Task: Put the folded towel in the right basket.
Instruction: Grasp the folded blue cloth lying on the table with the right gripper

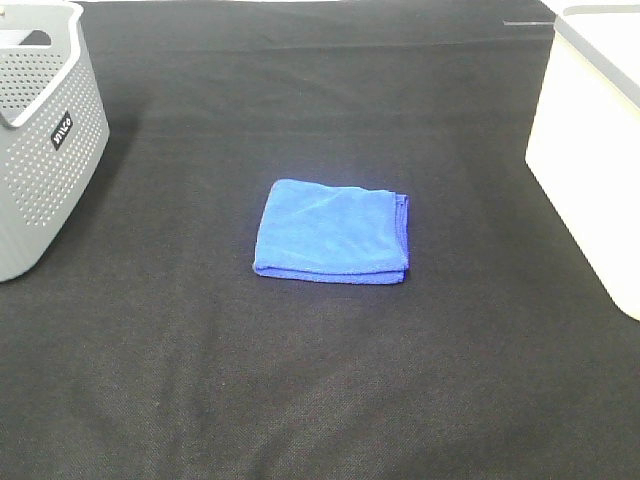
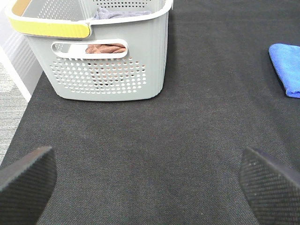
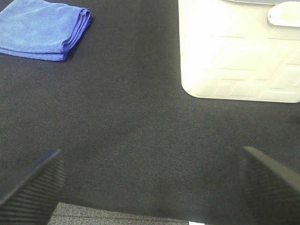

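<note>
Blue folded towel [image 1: 331,231] lies on black cloth [image 1: 320,400] — left fingers [image 2: 26,180] and right fingers [image 3: 33,180] spread apart.

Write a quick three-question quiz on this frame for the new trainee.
1. True or false: the blue folded towel already lies inside the white basket.
2. What shows through the handle slot of the grey perforated basket in the left wrist view? A) a bottle B) a brown cloth C) a sponge
3. Fill in: the left tool and the right tool are both ____ (open or shut).

Key: 1 false, it lies on the black cloth between the baskets; 2 B; 3 open.
</note>
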